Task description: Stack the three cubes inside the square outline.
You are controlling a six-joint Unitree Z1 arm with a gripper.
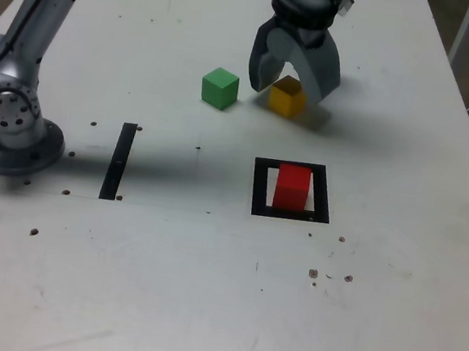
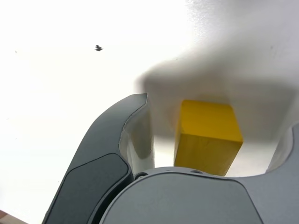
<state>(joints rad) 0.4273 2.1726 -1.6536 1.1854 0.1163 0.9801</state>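
Yellow cube (image 1: 287,96): small, matte, solid colour, equal-sided, so no long axis; sits flat on the white counter (image 1: 200,293), one corner turned toward the exterior view's 6 o'clock. The gripper (image 1: 292,86) stands spread wide around it, a jaw on each side, not clamped. Green cube (image 1: 220,88): just beside, at the yellow cube's 9 o'clock. Red cube (image 1: 292,188): upright inside the black square outline (image 1: 260,188), at 6 o'clock from the yellow cube.
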